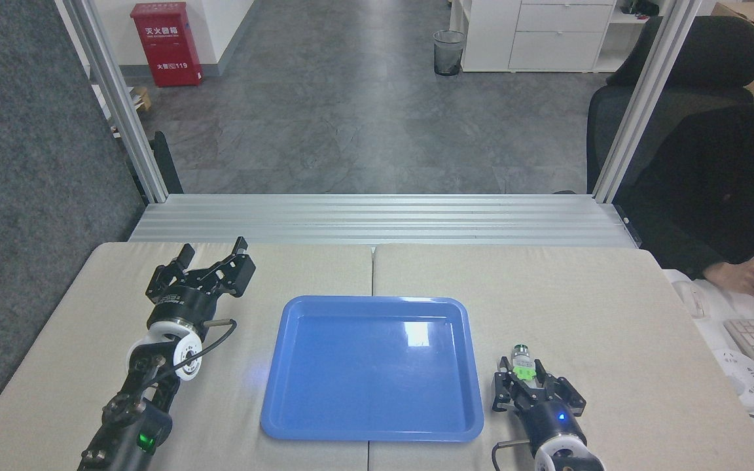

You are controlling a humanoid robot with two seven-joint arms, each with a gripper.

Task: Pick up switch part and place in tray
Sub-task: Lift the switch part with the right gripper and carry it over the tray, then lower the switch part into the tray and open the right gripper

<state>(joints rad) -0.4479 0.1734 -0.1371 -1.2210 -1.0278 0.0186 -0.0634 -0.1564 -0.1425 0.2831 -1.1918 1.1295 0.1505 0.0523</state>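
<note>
1. Right claw [526, 386] sat low on the tabletop [612, 314], just to the right of the tray [372, 432], with its dark fingers drawn in on either side of the switch part [522, 366].
2. Whether those fingers actually pressed the part or only flanked it could not be told from where I stood; the gap looked narrow, yet contact was not clear.
3. Its switch part lay on the tabletop, beside the tray's right rim, dark cap pointing away from the robot, green block showing between the fingers, pale base hidden toward the wrist.
4. Left claw [210, 256] hovered well apart above the far-left side of the tabletop, fingers spread and holding nothing.
5. Nothing lay in the blue tray, so placing was not yet done.
6. By my judgement the step in hand was the grasp itself: closing on the part before any lift.
7. Next would come a firm squeeze, a lift high enough to clear the raised rim, then a short carry leftward over the tray.
8. A person in dark sleeves [711, 190] sat at the right, one hand [743, 278] on a neighbouring desk.
</note>
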